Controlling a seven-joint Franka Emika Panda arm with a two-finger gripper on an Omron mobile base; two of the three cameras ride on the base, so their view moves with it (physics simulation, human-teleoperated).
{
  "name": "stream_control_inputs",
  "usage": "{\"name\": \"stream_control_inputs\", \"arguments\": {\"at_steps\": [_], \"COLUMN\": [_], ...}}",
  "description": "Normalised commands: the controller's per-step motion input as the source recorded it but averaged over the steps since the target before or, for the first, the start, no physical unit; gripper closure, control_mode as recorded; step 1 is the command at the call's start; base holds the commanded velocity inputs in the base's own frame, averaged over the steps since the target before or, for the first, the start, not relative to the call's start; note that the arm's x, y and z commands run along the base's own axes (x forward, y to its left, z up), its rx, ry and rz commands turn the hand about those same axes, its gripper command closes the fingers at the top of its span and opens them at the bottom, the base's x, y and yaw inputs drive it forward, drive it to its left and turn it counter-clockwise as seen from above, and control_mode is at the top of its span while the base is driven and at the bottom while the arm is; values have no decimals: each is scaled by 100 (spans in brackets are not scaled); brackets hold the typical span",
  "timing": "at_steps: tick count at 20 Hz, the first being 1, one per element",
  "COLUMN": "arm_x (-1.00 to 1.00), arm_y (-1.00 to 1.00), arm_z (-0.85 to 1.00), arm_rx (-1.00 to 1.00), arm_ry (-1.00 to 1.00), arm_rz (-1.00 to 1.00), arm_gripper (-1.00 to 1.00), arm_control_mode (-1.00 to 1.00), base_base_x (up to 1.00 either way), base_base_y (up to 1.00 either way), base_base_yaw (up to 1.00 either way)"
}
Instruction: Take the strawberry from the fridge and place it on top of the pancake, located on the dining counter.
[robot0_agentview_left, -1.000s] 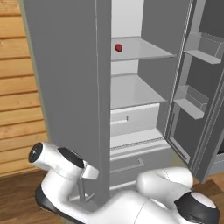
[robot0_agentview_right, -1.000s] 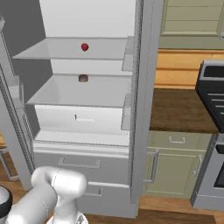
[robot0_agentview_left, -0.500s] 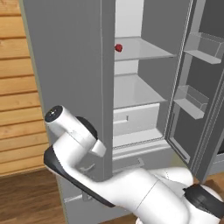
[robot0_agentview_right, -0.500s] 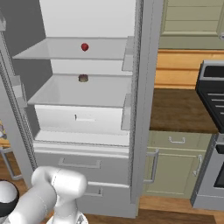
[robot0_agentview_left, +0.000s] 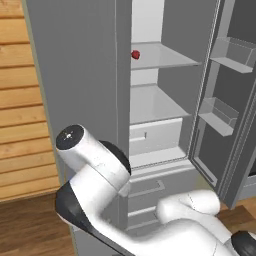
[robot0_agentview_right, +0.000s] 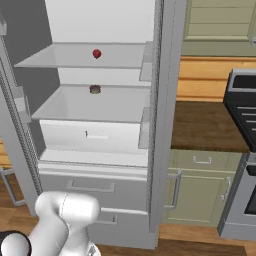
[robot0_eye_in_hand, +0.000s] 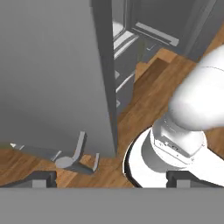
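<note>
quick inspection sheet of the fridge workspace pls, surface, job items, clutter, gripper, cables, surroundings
surface: fridge stands open, white shelves inside, drawers below
job's things: strawberry sits on the upper shelf, untouched; pancake and dining counter: nothing seen
clutter: small brown round item at the back of the lower shelf
grippers: gripper open, empty, low beside the fridge door, far from the strawberry
cables: nothing seen
surroundings: wood floor, wood-panel wall, dark worktop over green-grey cabinets, stove at right
</note>
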Motion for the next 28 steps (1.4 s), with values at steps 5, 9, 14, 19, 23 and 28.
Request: {"name": "stream_control_inputs", "arguments": {"at_steps": [5,9,14,19,23,28], "arm_x": [-56,-41,-5,47,100,93], "arm_y": [-99,-86,-75,-56,1,13], "arm_z": [35,41,33,57,0,0], "arm_rx": [50,67,74,54,23,18], "arm_ry": [0,1,2,8,1,-7], "arm_rz": [24,34,34,29,11,3], "arm_gripper": [-100,-100,-100,-100,-100,-100], "arm_control_mode": [-100,-100,-100,-100,-100,-100], "base_base_x": [0,0,0,0,0,0], "base_base_y": [0,0,0,0,0,0], "base_base_yaw": [0,0,0,0,0,0]}}
